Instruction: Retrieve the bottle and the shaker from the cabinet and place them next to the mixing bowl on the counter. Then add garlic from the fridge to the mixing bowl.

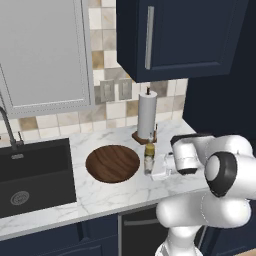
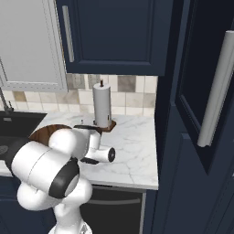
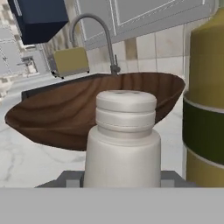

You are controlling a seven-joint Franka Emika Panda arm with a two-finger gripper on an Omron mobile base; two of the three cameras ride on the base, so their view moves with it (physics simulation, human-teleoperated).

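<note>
The pale grey-white shaker [image 3: 122, 140] fills the middle of the hand view, and my gripper [image 3: 120, 179] is shut on its base, one fingertip on each side. The olive-yellow bottle [image 3: 203, 100] with its dark band stands close on its right. Right behind both lies the wide dark wooden mixing bowl [image 3: 65, 113]. From the left base view, the bottle [image 1: 149, 157] stands upright on the marble counter [image 1: 100, 195] just right of the mixing bowl [image 1: 112, 163], and my gripper [image 1: 161, 171] holds the shaker [image 1: 159, 173] low beside the bottle. The garlic and fridge are out of view.
A white paper-towel roll [image 1: 147, 115] stands on a wooden base behind the bottle. The black sink [image 1: 35, 175] with its faucet [image 3: 94, 35] lies left of the bowl. Navy wall cabinets [image 1: 175, 35] hang overhead. A tall navy panel with a long grey handle [image 2: 215, 91] bounds the counter's right end.
</note>
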